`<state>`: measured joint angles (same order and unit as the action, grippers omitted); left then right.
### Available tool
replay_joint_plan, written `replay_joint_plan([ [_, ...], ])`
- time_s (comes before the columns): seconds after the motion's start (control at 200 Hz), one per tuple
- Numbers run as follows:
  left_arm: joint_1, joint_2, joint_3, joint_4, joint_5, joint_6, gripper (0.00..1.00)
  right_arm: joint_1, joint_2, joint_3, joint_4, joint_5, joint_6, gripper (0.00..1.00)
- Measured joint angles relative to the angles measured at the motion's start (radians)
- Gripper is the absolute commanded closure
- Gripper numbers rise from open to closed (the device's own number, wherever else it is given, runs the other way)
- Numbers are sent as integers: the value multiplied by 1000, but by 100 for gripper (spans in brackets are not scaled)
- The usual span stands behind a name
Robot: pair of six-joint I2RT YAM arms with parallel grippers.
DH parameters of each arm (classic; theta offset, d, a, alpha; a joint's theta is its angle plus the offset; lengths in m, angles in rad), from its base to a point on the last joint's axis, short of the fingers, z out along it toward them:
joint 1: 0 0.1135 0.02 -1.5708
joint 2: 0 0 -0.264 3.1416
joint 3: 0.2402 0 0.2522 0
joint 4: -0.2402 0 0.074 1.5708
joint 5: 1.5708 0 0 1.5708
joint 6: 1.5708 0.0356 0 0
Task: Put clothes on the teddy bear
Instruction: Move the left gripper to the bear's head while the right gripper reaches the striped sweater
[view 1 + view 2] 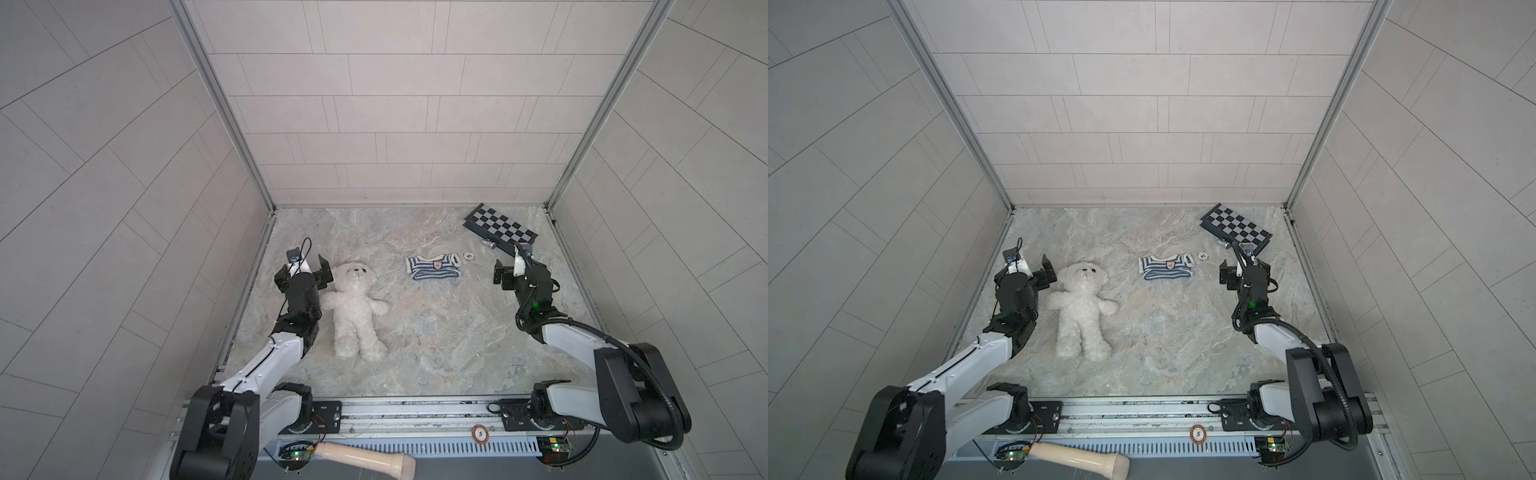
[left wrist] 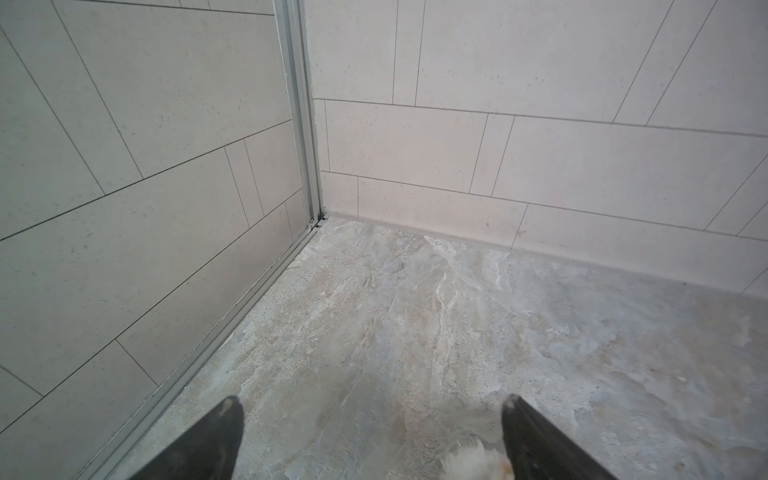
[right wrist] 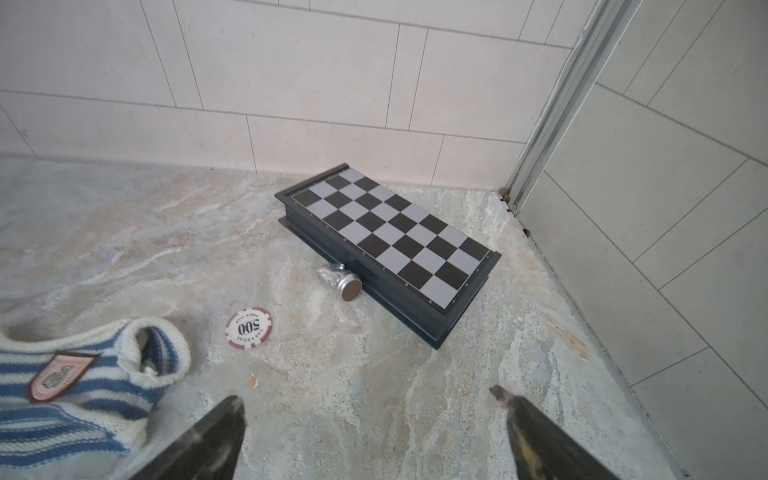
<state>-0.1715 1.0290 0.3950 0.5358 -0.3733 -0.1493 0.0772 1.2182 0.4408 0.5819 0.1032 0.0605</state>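
1. The teddy bear (image 1: 355,311) lies face-up and undressed at the left of the table (image 1: 436,357).
2. The left gripper (image 2: 370,405) hovers just beside its head, fingers apart, empty.
3. The right gripper (image 3: 365,395) is spread and empty near the striped shirt (image 1: 432,268), which lies untouched, well apart from the bear; I judge all the dressing remains.

Teddy bear (image 1: 355,309) left, shirt (image 1: 432,268) right, chessboard (image 1: 500,226) behind
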Motion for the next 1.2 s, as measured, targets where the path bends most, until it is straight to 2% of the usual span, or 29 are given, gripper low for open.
replay_joint_plan([
  [0.11,-50,-48,71,-172,28,-112,0,44,-71,58,-131,16,54,0],
  [0.215,-85,-46,154,-326,95,-215,0,114,-66,130,-261,14,87,0],
  [0.396,-134,-48,174,-495,240,-338,0,211,83,297,-470,-28,95,0],
  [0.581,-221,-44,210,-652,315,-367,0,255,254,433,-620,-93,85,1],
  [0.786,-291,-45,230,-700,354,-369,0,319,468,650,-761,-147,47,7],
  [1.066,-294,-53,206,-706,390,-378,0,381,747,993,-1000,-186,-16,16],
  [1.202,-294,-85,181,-708,394,-378,0,381,803,1051,-1066,-203,-28,20],
])
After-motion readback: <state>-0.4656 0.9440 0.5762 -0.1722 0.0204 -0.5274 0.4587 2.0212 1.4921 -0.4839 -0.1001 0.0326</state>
